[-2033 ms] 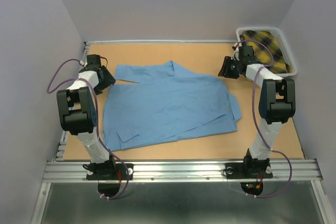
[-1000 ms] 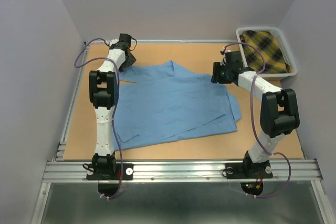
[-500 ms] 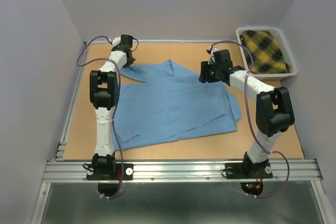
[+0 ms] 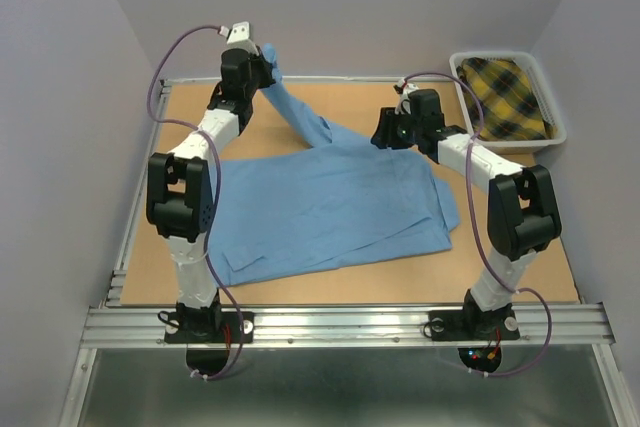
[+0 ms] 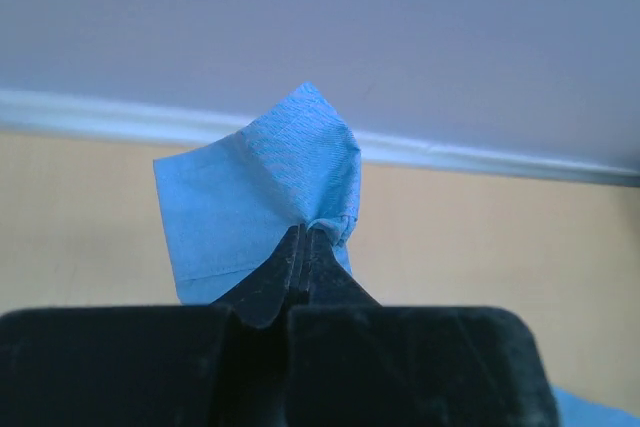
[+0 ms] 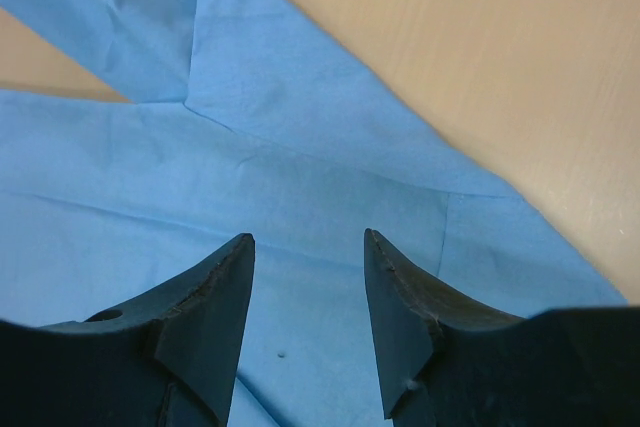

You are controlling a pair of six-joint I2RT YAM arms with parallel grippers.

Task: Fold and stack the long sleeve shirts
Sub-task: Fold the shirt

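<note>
Left gripper [image 4: 262, 60] clamped tight on sleeve end [image 5: 270, 187] of light blue shirt [image 4: 330, 207], high above table [image 4: 350, 97] far-left edge. Sleeve slants down to shirt body, spread flat mid-table. Right gripper [image 4: 384, 137] jaws parted, gripping nothing, over shirt's far edge, table far-right. White basket [image 4: 556, 129] at table's far-right corner, plaid cloth [image 4: 505, 97] inside.

shirt [image 4: 330, 197] plain light blue; basket [image 4: 553, 107] white; cloth inside [image 4: 505, 97] yellow-black plaid
</note>
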